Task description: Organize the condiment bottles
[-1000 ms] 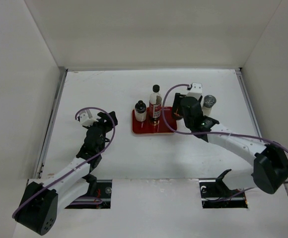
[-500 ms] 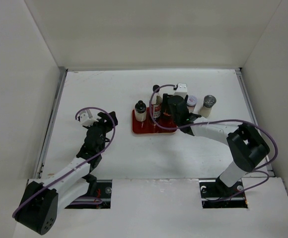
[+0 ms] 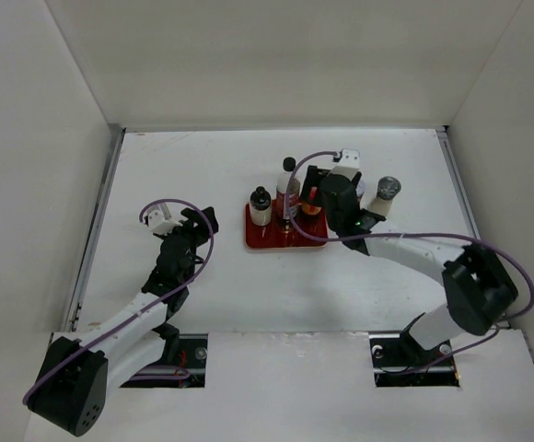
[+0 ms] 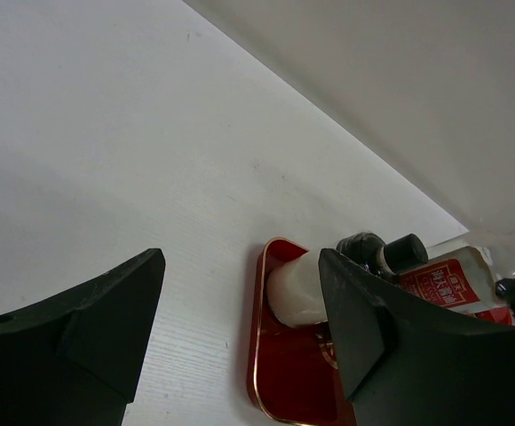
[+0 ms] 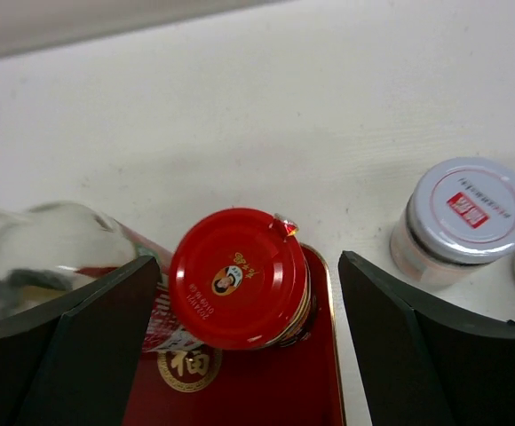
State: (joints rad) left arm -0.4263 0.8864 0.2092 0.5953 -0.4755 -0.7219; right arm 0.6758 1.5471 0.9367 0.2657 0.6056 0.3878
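The red-lidded jar (image 5: 238, 277) stands on the right end of the red tray (image 5: 240, 399). My right gripper (image 5: 249, 262) hangs over the jar, open, with a gap on each side of the lid. Also on the tray (image 3: 269, 241) are the short white bottle with a black cap (image 3: 261, 207) and the tall dark bottle (image 3: 289, 184). The white-lidded jar (image 5: 462, 222) and the grey-lidded shaker (image 3: 387, 195) stand on the table to the right of the tray. My left gripper (image 3: 203, 221) is open and empty, left of the tray.
White walls close in the table at the back and on both sides. The left wrist view shows bare tabletop between the left fingers (image 4: 106, 311) and the tray edge (image 4: 256, 355).
My right gripper carried the red-lidded jar left onto the tray, then spread its jaws off it. The left arm has not moved.
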